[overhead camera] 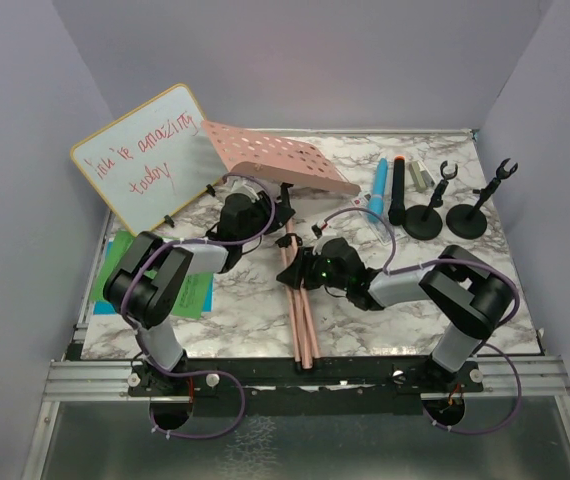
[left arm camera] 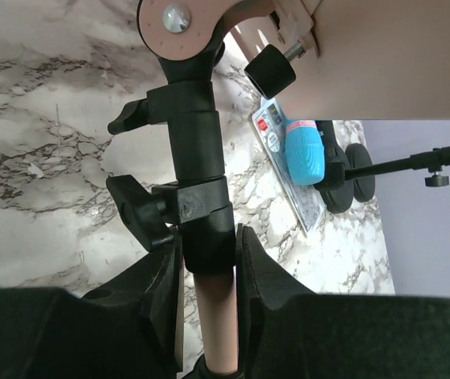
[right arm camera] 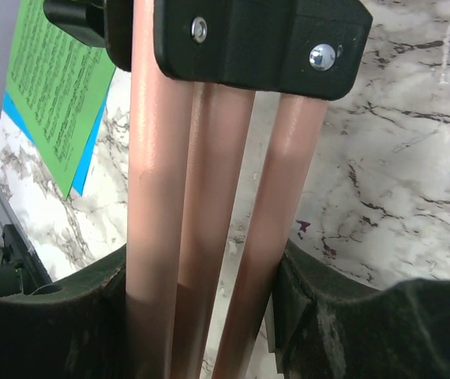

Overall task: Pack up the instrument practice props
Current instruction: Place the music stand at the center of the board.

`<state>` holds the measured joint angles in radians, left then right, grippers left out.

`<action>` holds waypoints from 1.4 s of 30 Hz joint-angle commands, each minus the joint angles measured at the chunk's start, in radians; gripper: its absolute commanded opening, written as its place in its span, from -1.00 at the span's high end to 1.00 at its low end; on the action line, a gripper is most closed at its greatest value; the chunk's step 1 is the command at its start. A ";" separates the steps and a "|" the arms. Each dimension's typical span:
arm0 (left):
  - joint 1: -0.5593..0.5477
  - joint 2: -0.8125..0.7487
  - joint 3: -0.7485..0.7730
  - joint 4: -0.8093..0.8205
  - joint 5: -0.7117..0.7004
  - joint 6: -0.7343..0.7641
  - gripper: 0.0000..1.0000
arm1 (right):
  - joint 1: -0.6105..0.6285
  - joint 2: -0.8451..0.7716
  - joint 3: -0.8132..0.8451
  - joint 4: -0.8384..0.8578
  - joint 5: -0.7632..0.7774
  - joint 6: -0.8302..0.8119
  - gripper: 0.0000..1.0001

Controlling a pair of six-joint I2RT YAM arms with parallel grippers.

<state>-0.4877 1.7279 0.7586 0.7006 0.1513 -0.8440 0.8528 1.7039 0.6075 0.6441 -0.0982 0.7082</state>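
Lying on its side down the middle of the marble table [overhead camera: 235,325], the pink tripod music holder [overhead camera: 283,160] has its perforated tray at the far end, tilted up just beside the yellow-framed whiteboard [overhead camera: 150,155] with red writing. Its three legs are folded together and point at the near edge. The left gripper [left arm camera: 208,249] is clamped on the holder's pole, with a finger pressed to either side right below the black collar and its knob. The right gripper [right arm camera: 203,276] is closed around the bundle of folded legs just under the black bracket that joins them, and all three tubes sit between its fingers. To the right of the tray lie the blue microphone [overhead camera: 378,186] and the black microphone [overhead camera: 398,190], side by side and pointing lengthwise toward the back. Further right stand the two black round-based mic holders [overhead camera: 425,213], upright and next to each other near the far right corner. A small silver cylinder [overhead camera: 420,176] lies between the black microphone and those holders. At the left edge of the table the green music sheet [right arm camera: 55,79] lies on top of the blue music sheet [right arm camera: 91,146], whose border shows along its edge.
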 commanded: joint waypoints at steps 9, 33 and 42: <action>-0.052 0.171 0.129 0.028 0.235 0.069 0.94 | -0.046 0.057 -0.035 0.180 0.081 -0.046 0.57; 0.001 0.138 0.061 0.049 0.144 -0.047 -0.07 | -0.048 0.100 -0.012 0.092 0.200 0.075 0.87; 0.032 0.025 -0.041 0.051 0.137 -0.066 -0.21 | -0.047 0.105 0.006 0.020 0.248 0.099 0.81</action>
<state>-0.4755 1.8549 0.7876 0.7208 0.2771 -0.9119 0.8124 1.7741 0.5915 0.7383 0.0090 0.8165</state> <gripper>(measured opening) 0.584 0.514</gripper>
